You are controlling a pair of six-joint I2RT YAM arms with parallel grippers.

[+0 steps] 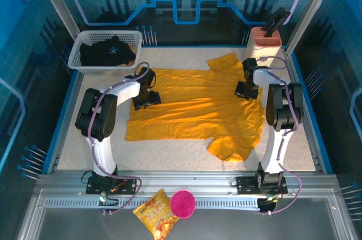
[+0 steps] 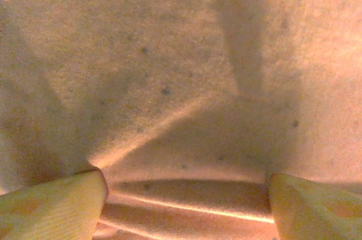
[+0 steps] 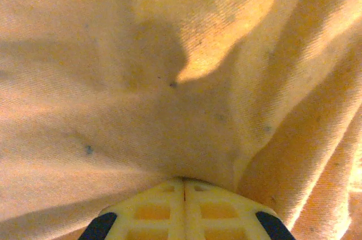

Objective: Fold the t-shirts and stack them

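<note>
Lies directly beneath both claws: large plain mustard-orange cloth t-shirt (image 1: pixel 192 110), spread flat on speckled table (image 1: pixel 169 152), long axis left to right, hem nearer left arm, sleeves nearer right. Left gripper (image 2: pixel 184 195) pressed onto middle of hem end, jaws wide apart, cloth ridged between. Right gripper (image 3: pixel 184 186) closed, pinching far shoulder cloth. Lightly creased. Crumpled black cloth t-shirt (image 1: pixel 110 53) heaped in white plastic basket (image 1: pixel 76 61).

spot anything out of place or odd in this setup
Yes: a crinkly snack bag and a pink bowl sit on the metal ledge at the near edge, and neither has anything to do with laundry. The orange t-shirt lies spread out, with its near sleeve rumpled.
</note>
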